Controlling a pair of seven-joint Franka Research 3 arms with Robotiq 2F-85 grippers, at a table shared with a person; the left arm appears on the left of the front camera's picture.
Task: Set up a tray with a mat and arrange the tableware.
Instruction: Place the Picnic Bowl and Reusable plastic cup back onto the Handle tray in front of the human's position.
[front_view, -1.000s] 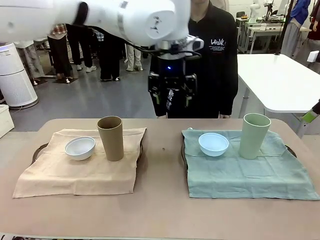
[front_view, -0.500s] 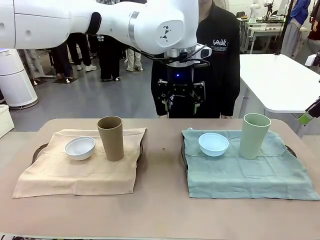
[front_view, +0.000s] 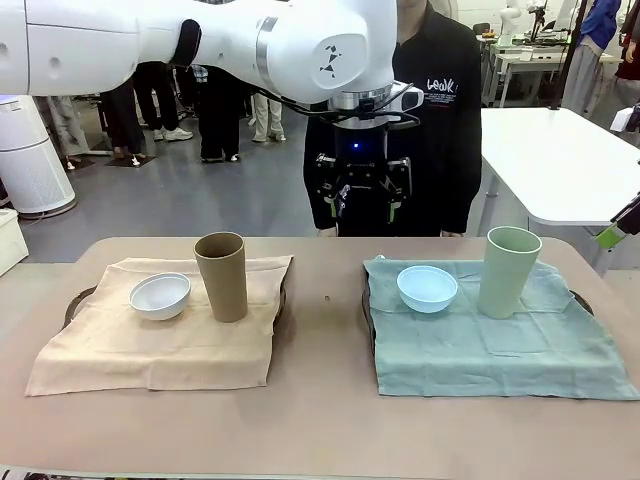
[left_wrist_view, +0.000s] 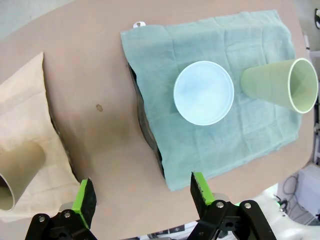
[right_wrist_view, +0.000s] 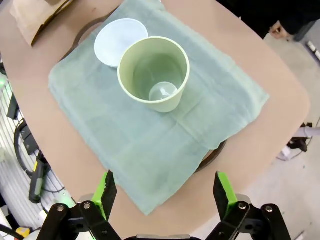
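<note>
From the front, the left gripper (front_view: 364, 203) hangs top centre, jaws wide and empty. The right wrist view looks straight down into the pale green cup (right_wrist_view: 153, 73), the right gripper (right_wrist_view: 163, 192) spread wide and empty at the bottom edge.

This is a robotics lab or demonstration hall rather than a home. Beyond the left gripper (front_view: 364, 199), which hangs above the tan worktop (front_view: 320, 400), a person in a black sweatshirt (front_view: 440, 130) stands at the far side. Behind and to the gripper's left, people (front_view: 215, 110) stand on a grey floor (front_view: 200, 200) near a white air purifier (front_view: 30, 150). To its right are white tables (front_view: 560, 160), and cables (right_wrist_view: 25, 140) trail below the worktop's edge.
</note>
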